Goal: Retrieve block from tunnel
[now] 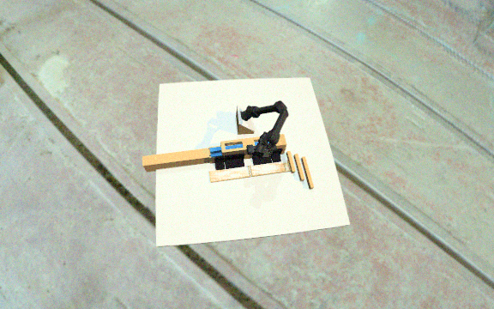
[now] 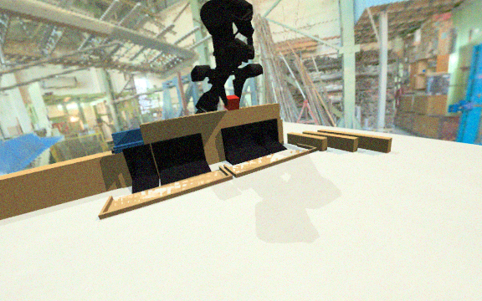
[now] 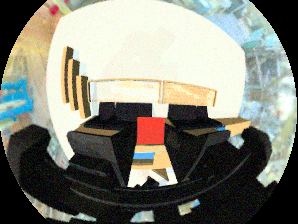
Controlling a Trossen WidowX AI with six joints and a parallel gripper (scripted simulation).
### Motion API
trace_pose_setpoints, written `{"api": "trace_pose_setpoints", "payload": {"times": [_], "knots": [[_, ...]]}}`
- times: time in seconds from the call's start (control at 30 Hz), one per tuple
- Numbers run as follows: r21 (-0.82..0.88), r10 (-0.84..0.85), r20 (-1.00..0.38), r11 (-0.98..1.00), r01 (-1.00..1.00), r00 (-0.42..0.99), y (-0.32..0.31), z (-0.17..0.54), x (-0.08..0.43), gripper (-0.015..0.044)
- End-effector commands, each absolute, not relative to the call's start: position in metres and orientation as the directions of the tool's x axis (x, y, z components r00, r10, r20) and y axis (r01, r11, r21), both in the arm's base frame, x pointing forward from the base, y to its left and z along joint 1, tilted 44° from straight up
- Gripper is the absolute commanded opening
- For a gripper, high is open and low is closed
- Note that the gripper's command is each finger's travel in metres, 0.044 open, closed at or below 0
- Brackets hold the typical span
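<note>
The small red block (image 2: pixel 233 103) (image 3: pixel 150 131) is between the fingertips of my gripper (image 1: pixel 254 149) (image 2: pixel 229 100) (image 3: pixel 149 124), which is shut on it. The block is outside the tunnel (image 1: pixel 282 143) (image 2: pixel 174 129) (image 3: pixel 161 159), held just above its top edge in the exterior view; the top view does not show the block, as the gripper covers that spot. The blue cage (image 1: pixel 215 152) (image 2: pixel 128 140) sticks out of the tunnel's left end, beside a long tan beam (image 1: pixel 176 160) (image 2: pixel 36 178). Blue also shows through the tunnel's roof openings.
Black curved panels (image 1: pixel 234 161) (image 2: pixel 182 159) stand along the tunnel's front. Shallow tan-rimmed trays (image 1: pixel 230 175) (image 2: pixel 170 188) lie before them. Three tan rods (image 1: pixel 299 166) (image 2: pixel 337 140) (image 3: pixel 74 85) lie off the tunnel's right end. A wedge-shaped piece (image 1: pixel 244 129) stands behind the tunnel.
</note>
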State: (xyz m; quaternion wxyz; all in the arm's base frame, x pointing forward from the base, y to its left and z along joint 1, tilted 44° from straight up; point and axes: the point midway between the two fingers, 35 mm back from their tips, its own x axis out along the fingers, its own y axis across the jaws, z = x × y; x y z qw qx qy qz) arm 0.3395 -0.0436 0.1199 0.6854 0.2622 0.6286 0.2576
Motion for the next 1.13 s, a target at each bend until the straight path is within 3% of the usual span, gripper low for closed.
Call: {"api": "trace_pose_setpoints", "payload": {"times": [0.0, 0.37, 0.77, 1.1], "knots": [[0.683, 0.681, -0.724, 0.730, -0.020, 0.107, -0.044, 0.117, 0.341, 0.0000], [0.698, 0.597, -0.587, 0.715, -0.032, 0.547, -0.068, 0.104, 0.338, 0.0000], [0.698, 0.595, -0.583, 0.715, -0.033, 0.553, -0.069, 0.104, 0.338, 0.0000], [0.697, 0.594, -0.583, 0.716, -0.034, 0.554, -0.068, 0.105, 0.367, 0.0000]]}}
